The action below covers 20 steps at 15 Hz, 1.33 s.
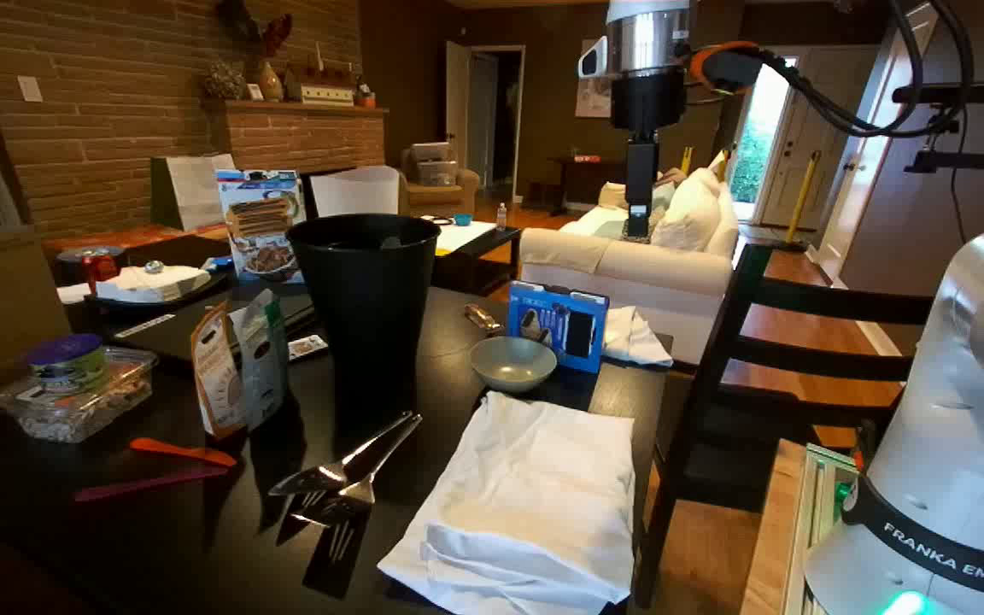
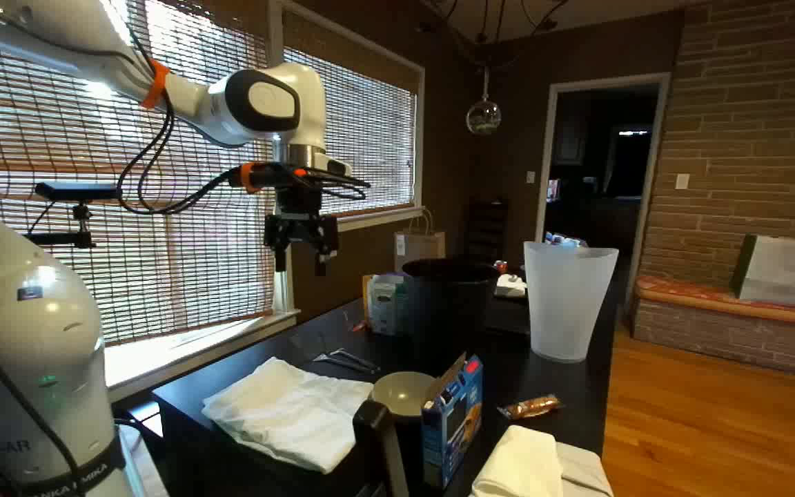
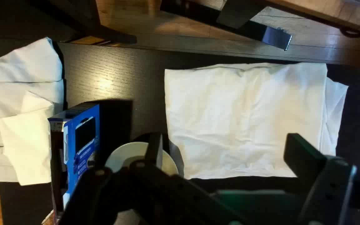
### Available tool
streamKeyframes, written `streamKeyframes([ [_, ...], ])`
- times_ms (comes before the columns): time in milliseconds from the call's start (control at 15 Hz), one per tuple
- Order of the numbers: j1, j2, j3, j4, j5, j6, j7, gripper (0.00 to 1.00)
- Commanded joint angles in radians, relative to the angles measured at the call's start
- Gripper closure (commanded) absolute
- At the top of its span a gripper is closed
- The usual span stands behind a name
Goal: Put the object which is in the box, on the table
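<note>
Nearest, the hand (image 2: pixel 301 264) is seen well above the surface (image 3: pixel 117 78), its fingers spread wide, nothing gripped. Little of the task is judged done: no contact is made with the box (image 1: pixel 559 328), and the object cannot be made out; it is presumed to be inside. Reaching in, grasping, lifting out and setting down all seem to be left.

Framed between the fingers in the wrist view, a white cloth (image 3: pixel 245 122) is laid in a loose rectangle: soft, creased, yellowed in patches. Just beside it, a bowl (image 1: pixel 513 366): round, shallow, smooth, greyish; ceramic or metal not settled. Just past that, the box is stood upright: thin, flat-sided, blue printed card, with a bare brown flap raised at the top in an exterior view. Its inside is mostly dark. The surface is dark and grained, shine caught in places.

Farther, a bar (image 2: pixel 534 407) wrapped in crinkled film; a black bin (image 1: pixel 361 316), tall, tapered, smooth. Farthest noted, a pale padded sofa (image 1: pixel 624 263).
</note>
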Motion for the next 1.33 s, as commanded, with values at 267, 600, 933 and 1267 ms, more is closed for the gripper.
streamKeyframes([
  [267, 0.005, 0.020, 0.000, 0.014, -0.002, 0.011, 0.023, 0.00],
  [600, -0.051, 0.232, 0.000, 0.120, -0.022, 0.224, 0.189, 0.00],
  [933, -0.112, 0.476, -0.012, 0.299, -0.066, 0.389, 0.263, 0.00],
  [1267, -0.130, 0.707, -0.040, 0.496, -0.097, 0.436, 0.249, 0.00],
])
